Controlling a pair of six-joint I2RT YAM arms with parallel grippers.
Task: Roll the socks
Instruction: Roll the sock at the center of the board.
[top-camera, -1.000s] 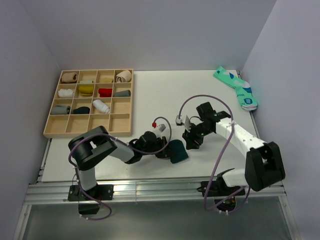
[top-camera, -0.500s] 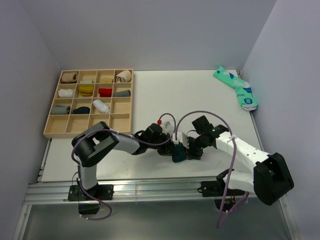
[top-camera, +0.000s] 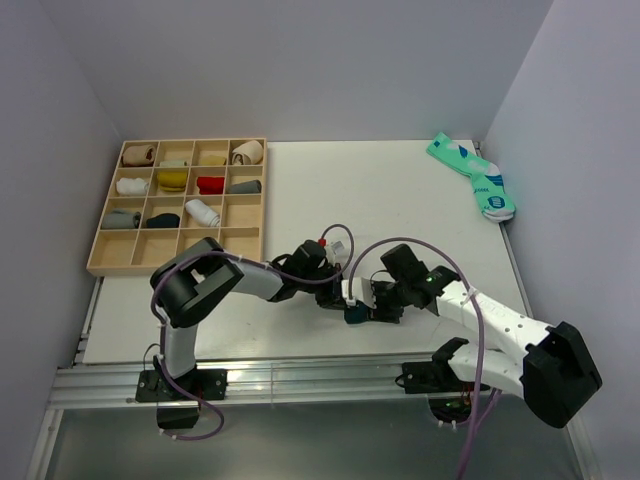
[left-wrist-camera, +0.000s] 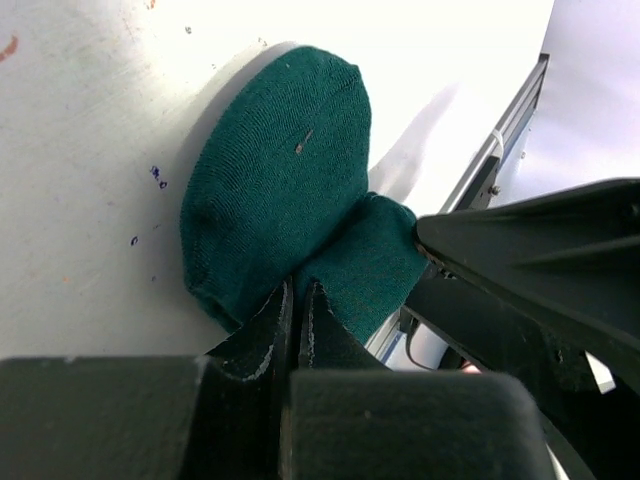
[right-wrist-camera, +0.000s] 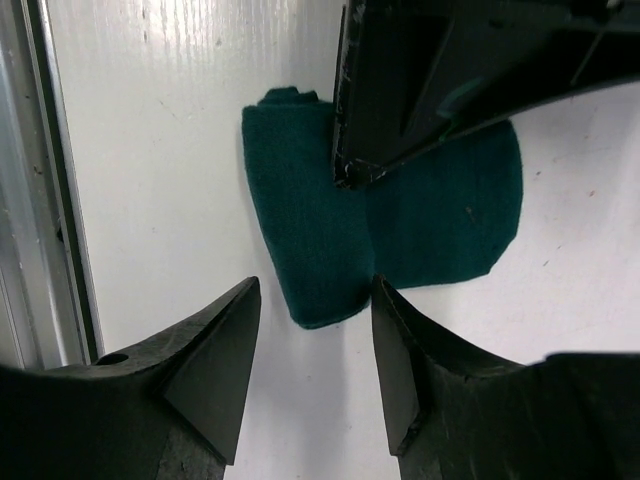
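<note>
The dark green sock (top-camera: 353, 316) lies folded near the table's front edge, mostly covered by both grippers. In the left wrist view the sock (left-wrist-camera: 275, 170) is a rounded bundle. My left gripper (left-wrist-camera: 297, 287) is shut and pinches a fold of it. My right gripper (right-wrist-camera: 314, 292) is open. Its fingers (right-wrist-camera: 215, 350) straddle the sock's folded end (right-wrist-camera: 320, 270) without closing on it. The left gripper's tip (right-wrist-camera: 350, 170) presses on the sock from above. In the top view the left gripper (top-camera: 335, 296) and right gripper (top-camera: 366, 306) meet over the sock. The white sock with black cuff stripes is not visible.
A wooden compartment tray (top-camera: 176, 268) holding several rolled socks stands at the back left. A mint-green pair (top-camera: 476, 180) lies at the far right corner. The metal rail of the table's front edge (right-wrist-camera: 40, 200) runs close beside the sock.
My right gripper has come down and toward the table's front edge to straddle the sock. My left gripper has stayed about where it was at the sock, which now shows smaller.
</note>
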